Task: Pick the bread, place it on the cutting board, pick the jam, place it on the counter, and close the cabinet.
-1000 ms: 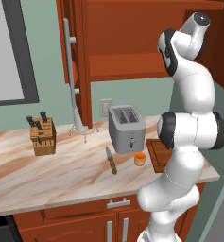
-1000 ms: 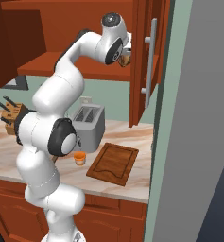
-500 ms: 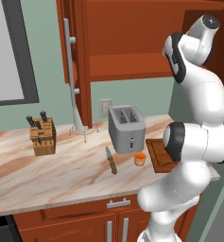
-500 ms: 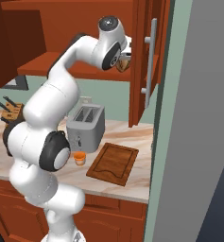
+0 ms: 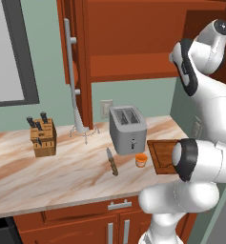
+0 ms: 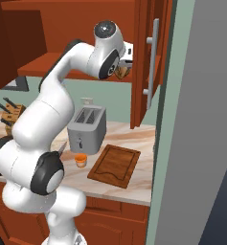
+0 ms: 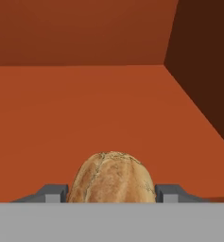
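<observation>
Bread (image 7: 111,177): a rounded, crusty golden-brown loaf with fine cracks — held up at the open cabinet (image 6: 86,28), above its shelf.
Hand (image 6: 123,71): closed on the loaf, a grey finger (image 7: 51,193) pressed to each side; raised in front of the upper shelf.
Cabinet: reddish-brown wood, smooth panels, doors swung open; long vertical silver bar handles (image 5: 69,64).
Cutting board (image 6: 115,165): flat dark wooden rectangle with a groove along its edge, lying on the worktop (image 5: 62,171) right of the toaster (image 5: 128,128).
Jam (image 5: 141,160): small squat orange jar standing on the worktop, between toaster and board.
Toaster: boxy brushed-metal body, two slots on top.
Knife (image 5: 112,162): slim blade with a dark handle, flat on the marbled stone just left of the jar.
Knife block (image 5: 43,137): light wood, dark handles protruding — well apart to the left.
</observation>
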Controlling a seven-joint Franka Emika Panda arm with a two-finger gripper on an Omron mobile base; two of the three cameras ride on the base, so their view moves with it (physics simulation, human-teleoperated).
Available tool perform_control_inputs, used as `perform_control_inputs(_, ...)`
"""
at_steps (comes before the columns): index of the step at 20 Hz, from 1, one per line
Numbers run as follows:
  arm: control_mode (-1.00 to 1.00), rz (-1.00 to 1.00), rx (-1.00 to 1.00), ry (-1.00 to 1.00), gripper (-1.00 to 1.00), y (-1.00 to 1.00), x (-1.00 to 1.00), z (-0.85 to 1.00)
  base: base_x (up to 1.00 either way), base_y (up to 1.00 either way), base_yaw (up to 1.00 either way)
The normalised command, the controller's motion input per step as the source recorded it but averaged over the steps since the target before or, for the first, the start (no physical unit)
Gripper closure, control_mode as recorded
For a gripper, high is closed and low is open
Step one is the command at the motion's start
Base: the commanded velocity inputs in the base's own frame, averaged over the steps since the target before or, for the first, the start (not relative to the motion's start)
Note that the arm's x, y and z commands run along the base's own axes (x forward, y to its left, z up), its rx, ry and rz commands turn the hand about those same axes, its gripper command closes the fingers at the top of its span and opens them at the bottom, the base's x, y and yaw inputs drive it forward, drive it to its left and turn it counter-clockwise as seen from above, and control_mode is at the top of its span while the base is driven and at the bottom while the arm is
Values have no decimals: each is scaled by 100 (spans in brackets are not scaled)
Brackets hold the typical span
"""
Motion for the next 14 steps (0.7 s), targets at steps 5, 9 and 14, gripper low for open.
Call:
perform_control_inputs(5,-100,0,0,0,100,0,-52,-20,0,0,0)
perform_control_inputs(9,-100,0,0,0,100,0,-56,-24,0,0,0)
perform_control_inputs(14,-100,0,0,1,100,0,-52,-25,0,0,0)
